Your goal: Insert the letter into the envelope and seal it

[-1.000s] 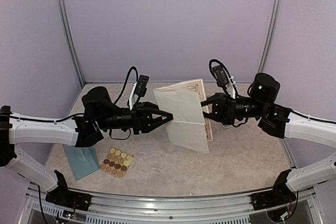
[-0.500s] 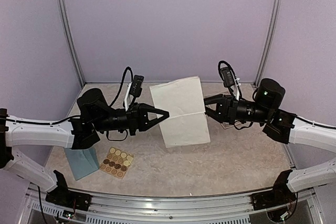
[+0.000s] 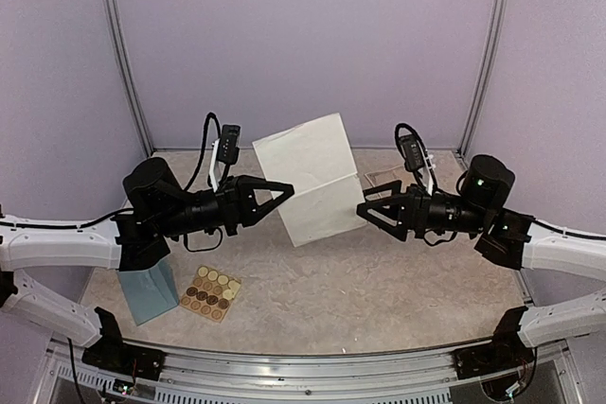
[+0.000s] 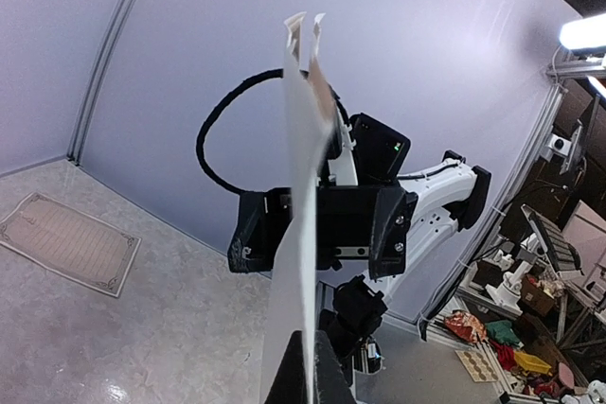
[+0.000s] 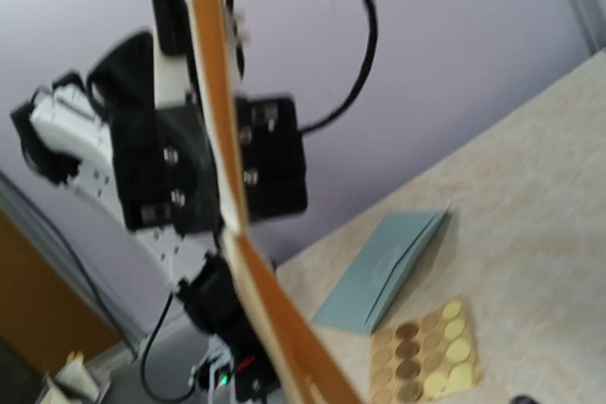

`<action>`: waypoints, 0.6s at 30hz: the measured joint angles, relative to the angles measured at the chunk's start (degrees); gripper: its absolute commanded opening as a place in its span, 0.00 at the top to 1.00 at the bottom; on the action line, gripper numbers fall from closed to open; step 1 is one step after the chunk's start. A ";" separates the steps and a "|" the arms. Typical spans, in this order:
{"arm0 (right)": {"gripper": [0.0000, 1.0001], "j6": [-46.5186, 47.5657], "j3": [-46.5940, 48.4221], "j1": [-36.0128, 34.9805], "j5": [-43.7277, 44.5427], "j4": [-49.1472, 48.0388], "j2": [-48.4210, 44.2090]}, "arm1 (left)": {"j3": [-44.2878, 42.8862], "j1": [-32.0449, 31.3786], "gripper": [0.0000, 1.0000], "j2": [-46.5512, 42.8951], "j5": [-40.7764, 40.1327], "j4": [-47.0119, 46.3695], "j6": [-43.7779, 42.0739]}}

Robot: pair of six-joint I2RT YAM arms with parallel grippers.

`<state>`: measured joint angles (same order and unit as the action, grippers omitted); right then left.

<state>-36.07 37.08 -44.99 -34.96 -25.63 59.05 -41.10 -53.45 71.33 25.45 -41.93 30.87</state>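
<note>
The letter (image 3: 308, 182), a cream sheet with a crease running across its middle, hung in the air above the centre of the table (image 3: 379, 281). It stood nearly on edge and leaned back toward 12 o'clock. The left claw (image 3: 284, 188) was clamped on it at its 9 o'clock edge, right where the crease met the border. In the left wrist view the sheet ran straight up from the closed fingertips, with two leaves showing at the top.

The right claw (image 3: 365, 210) stood with its jaws apart just off the letter's 4 o'clock corner, holding nothing.

The envelope (image 3: 151, 295) lay at 8 o'clock on the table, partly under the left arm and well apart from the letter. The sticker sheet (image 3: 211, 292) lay just beside it at 3 o'clock. A bordered sheet (image 4: 66, 243) lay flat on the table toward 1 o'clock.

The step in hand looked like folding the letter small enough to fit. Doing it well probably meant:
- keeping the left pinch firm on the crease so the sheet could not swing
- bringing the right claw in square to the free edge, not at a slant
- closing only once both leaves sat between the fingers
- pressing the fold flat before carrying the letter down toward 8 o'clock

The one-sided hold left the sheet floppy, so slow moves seemed wise
</note>
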 measured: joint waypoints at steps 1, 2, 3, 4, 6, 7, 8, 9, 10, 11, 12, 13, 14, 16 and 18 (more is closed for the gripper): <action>0.11 0.15 0.00 -0.37 -0.39 0.00 0.74 | 0.00 0.00 1.00 0.00 -0.02 0.00 0.07; 0.11 0.24 0.00 -0.61 -0.72 0.00 1.31 | 0.00 0.00 1.00 -0.04 -0.02 -0.02 0.15; 0.13 0.37 0.00 -0.74 -1.01 0.00 1.95 | 0.02 0.00 1.00 -0.13 -0.02 0.00 0.20; 0.17 0.44 0.02 -0.79 -1.18 -0.02 2.56 | 0.02 0.00 1.00 -0.20 -0.02 0.00 0.24; 0.29 0.66 0.02 -0.81 -1.64 -0.20 3.87 | 0.02 0.00 1.00 -0.37 0.00 -0.02 0.37; 0.34 0.83 0.02 -0.87 -1.88 -0.37 4.35 | 0.04 0.00 1.00 -0.48 0.00 -0.02 0.39; 0.41 0.87 0.02 -0.94 -2.27 -0.63 4.83 | 0.02 0.00 1.00 -0.55 0.00 0.00 0.39; 0.49 0.98 0.04 -1.03 -2.60 -1.01 5.18 | 0.04 0.00 1.00 -0.57 -0.02 0.02 0.39; 0.57 1.22 0.09 -1.07 -2.80 -1.25 5.42 | 0.04 0.00 1.00 -0.57 0.00 0.02 0.39; 0.66 1.14 0.20 -1.16 -3.17 -1.55 5.68 | 0.04 0.00 1.00 -0.57 -0.02 0.09 0.39; 0.74 1.31 0.35 -1.25 -3.43 -1.92 5.90 | 0.04 0.00 1.00 -0.57 -0.02 0.22 0.39; 0.84 1.31 0.50 -1.33 -3.67 -2.21 6.03 | 0.04 0.00 1.00 -0.57 -0.02 0.37 0.39; 0.93 1.01 0.61 -1.40 -3.82 -2.56 6.21 | 0.04 0.00 1.00 -0.57 -0.02 0.50 0.37; 1.00 1.31 0.76 -1.40 -3.76 -3.19 6.32 | 0.04 0.00 0.98 -0.57 -0.02 0.81 0.37; 1.00 1.05 0.79 -1.40 -3.21 -3.65 6.32 | 0.04 0.00 0.91 -0.57 -0.04 1.14 0.33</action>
<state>-35.03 37.87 -46.39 -38.17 -29.28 65.36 -41.06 -53.45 70.76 25.41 -40.80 31.20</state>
